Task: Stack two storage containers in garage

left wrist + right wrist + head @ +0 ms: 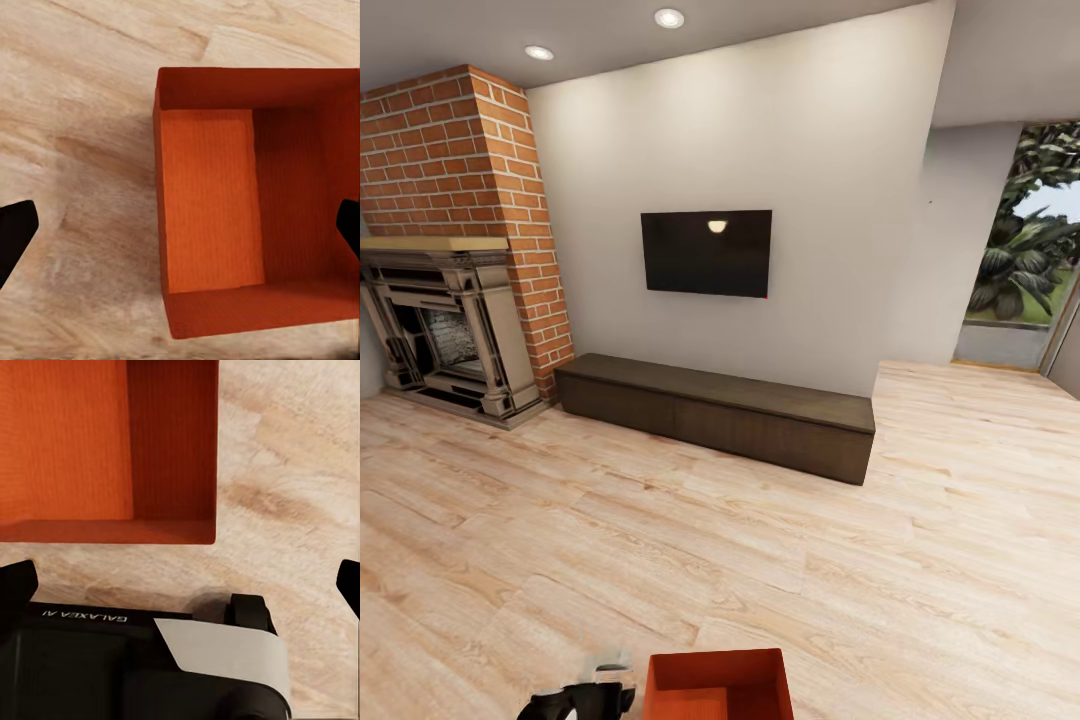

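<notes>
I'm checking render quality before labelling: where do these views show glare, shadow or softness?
Head view: a ceiling light's reflection glints on the TV, and the wall above is brightly washed. Left wrist view: half the storage container's ribbed bottom is in shadow, with a soft shadow on the wood floor beside it. Right wrist view: the same shading inside the bin; floor grain looks blurry.

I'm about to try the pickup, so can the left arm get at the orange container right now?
Probably yes. The left gripper hangs open above the storage container, one finger over bare wood floor, and nothing lies in between.
</notes>
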Robot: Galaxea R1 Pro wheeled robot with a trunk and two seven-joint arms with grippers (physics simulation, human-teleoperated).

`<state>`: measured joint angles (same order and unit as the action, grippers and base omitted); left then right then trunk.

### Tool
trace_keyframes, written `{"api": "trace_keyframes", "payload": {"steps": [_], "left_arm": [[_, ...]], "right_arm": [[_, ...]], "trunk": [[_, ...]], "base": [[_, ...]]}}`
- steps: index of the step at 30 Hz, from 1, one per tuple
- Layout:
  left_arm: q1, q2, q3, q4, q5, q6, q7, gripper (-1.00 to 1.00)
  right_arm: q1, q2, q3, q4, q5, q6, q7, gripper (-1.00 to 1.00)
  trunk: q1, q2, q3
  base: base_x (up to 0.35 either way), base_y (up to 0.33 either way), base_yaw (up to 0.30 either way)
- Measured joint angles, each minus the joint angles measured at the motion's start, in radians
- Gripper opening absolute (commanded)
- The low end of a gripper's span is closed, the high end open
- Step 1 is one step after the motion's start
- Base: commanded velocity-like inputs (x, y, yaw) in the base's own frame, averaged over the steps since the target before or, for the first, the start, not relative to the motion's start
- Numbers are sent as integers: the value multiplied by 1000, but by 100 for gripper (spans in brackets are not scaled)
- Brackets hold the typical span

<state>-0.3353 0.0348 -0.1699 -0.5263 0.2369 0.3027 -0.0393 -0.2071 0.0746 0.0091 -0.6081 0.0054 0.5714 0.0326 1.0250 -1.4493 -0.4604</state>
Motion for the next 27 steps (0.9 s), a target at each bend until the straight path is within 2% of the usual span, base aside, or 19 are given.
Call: {"api": "trace_keyframes", "payload": {"steps": [1,4,9,12,13,19,27], "left_arm": [[-1,-5,0,25,0,-3,2,100],[-1,-15,1,56,0,-6,8,100],[-2,-28,-1,96,3,-17,34,100],[-1,-37,1,117,2,-54,42,100],[-1,-43,2,129,1,-85,46,100],[0,-52,2,179,1,-143,53,100],[0,-56,1,196,0,-158,56,100]], "right_arm": [[-40,-2,-1,55,0,-6,0,100],[-108,-4,-2,134,0,-12,-6,100],[-157,0,-3,176,-4,-17,-80,100],[-177,2,-4,182,-6,-18,-107,100],[-193,4,-4,185,-7,-17,-119,100],[-221,2,-5,202,-7,-18,-136,100],[-227,-1,-6,216,-7,-30,-139,100]], "trunk": [[0,0,0],[0,0,0],[0,0,0],[0,0,0],[0,0,0],[0,0,0],[0,0,0]], "base": [[0,0,0],[0,0,0],[0,0,0],[0,0,0],[0,0,0],[0,0,0],[0,0,0]]}}
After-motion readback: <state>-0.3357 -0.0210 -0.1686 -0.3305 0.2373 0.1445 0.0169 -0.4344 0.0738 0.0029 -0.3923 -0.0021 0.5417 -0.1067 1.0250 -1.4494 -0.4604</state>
